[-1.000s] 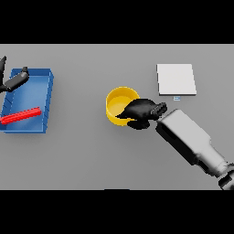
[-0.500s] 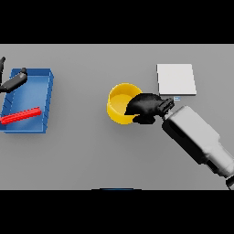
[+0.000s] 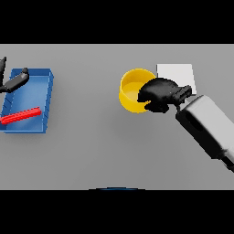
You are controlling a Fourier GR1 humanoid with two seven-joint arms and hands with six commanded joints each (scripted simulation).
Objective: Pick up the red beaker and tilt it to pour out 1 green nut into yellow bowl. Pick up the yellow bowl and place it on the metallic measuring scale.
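The yellow bowl (image 3: 130, 91) is in the middle of the head view, just left of the pale square measuring scale (image 3: 176, 73). My right hand (image 3: 160, 93) is shut on the bowl's right rim, with its fingers curled over the edge, and it partly covers the scale's lower left corner. I cannot see inside the bowl well enough to tell what it holds. The red beaker (image 3: 20, 115) lies on its side in the blue tray (image 3: 48, 100) at the left. My left hand (image 3: 14, 82) is at the far left edge, over the tray's back corner, with its fingers straight and holding nothing.
The blue tray takes up the table's left side. My right forearm (image 3: 205, 125) slants across the table from the lower right up to the bowl.
My right hand has carried the yellow bowl toward the back right, up to the scale's edge. My left hand has stayed in about the same place.
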